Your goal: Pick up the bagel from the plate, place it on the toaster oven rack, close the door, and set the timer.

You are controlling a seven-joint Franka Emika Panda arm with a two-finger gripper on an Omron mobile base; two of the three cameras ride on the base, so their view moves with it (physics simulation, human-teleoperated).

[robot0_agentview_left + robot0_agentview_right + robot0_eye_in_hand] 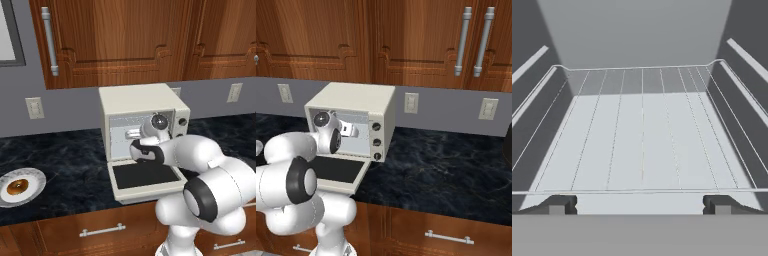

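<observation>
Pincer: we see our pincer [640,204] at the mouth of the toaster oven [141,131], its two dark tips [561,203] standing wide apart with nothing between them; it holds nothing.
Arm: our white arm reaches forward from the base, with the hand in front of the open cavity in both base views.
Toaster oven rack: the toaster oven rack [642,140] lies just ahead of the tips, a bare wire grid spanning the cavity from wall to wall; we see nothing resting on it.
Door: the door [145,176] hangs dropped down and open, its dark glass panel facing up, lying flat in front of the oven on the surface [446,165].
Bagel: the bagel [17,186] sits on the plate [35,177], well apart from the oven, near the left edge of the left base view.
Plate: it rests on the dark marbled surface, left of the oven.
Knobs: we count three small round knobs [376,142] in a column on the oven's right front; their settings are too small for us to read.
Surroundings: brown wooden cabinets [406,40] hang above, and wall outlets [411,102] sit on the grey wall behind.
</observation>
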